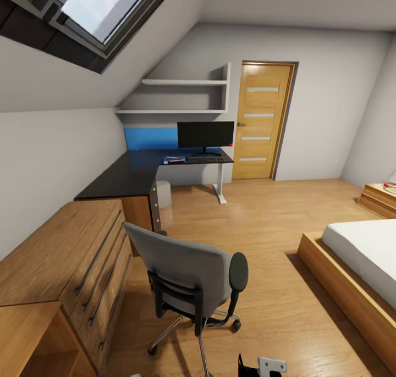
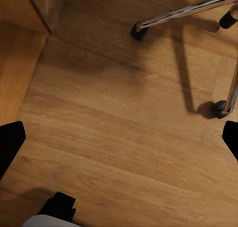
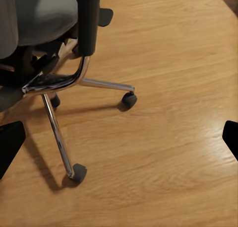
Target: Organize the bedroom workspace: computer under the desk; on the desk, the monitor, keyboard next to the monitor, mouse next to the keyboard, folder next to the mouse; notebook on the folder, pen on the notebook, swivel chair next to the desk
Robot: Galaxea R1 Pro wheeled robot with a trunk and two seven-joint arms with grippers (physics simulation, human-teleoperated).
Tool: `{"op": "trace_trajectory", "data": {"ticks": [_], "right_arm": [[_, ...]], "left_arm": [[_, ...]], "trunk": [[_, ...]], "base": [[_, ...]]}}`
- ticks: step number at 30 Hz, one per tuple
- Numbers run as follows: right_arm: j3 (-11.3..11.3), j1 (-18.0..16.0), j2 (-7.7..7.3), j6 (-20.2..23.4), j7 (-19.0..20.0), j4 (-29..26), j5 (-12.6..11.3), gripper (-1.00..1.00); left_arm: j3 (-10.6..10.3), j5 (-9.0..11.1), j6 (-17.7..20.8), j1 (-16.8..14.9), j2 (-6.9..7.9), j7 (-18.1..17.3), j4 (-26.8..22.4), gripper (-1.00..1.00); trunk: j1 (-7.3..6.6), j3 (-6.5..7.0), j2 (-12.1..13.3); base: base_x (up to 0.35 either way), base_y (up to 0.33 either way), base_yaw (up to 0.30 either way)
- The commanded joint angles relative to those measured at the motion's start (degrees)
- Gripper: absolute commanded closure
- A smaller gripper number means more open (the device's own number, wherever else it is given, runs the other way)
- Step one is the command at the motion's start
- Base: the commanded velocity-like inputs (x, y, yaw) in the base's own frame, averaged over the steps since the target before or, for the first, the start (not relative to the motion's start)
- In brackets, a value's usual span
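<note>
Route ahead as I see it: the swivel chair stands in my path, back toward me, its chrome legs and casters spread over the floor. The wooden drawer chest closes the left side, the bed the right. Open floor runs between chair and bed toward the desk and the door

Nothing readable anywhere in these shots, honestly. The monitor screen is blank black, the keyboard is too small to make out key markings, and no labels or brands show.
</note>
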Motion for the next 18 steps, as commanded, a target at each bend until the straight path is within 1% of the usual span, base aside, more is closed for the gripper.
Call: {"op": "trace_trajectory", "data": {"ticks": [1,14,18], "right_arm": [[0.5,0.0,0.0,-0.1,-0.5,0.0,-0.1,-1.0],[0.5,0.0,0.0,-0.1,-0.5,0.0,-0.2,-1.0],[0.5,0.0,0.0,-0.1,-0.4,0.0,-0.1,-1.0]], "left_arm": [[-0.5,0.6,-0.3,-0.1,0.05,0.4,0.0,-1.0],[-0.3,0.8,-0.4,-0.1,0.09,0.5,0.0,-1.0],[-0.3,0.8,-0.4,-0.1,0.13,0.3,0.0,-1.0]], "trunk": [[0.22,-0.34,-0.5],[3.08,-3.74,-5.7],[3.96,-4.48,-7.3]], "base": [[0.0,0.0,0.0],[0.0,0.001,0.0],[-0.08,0.168,0.0]]}}
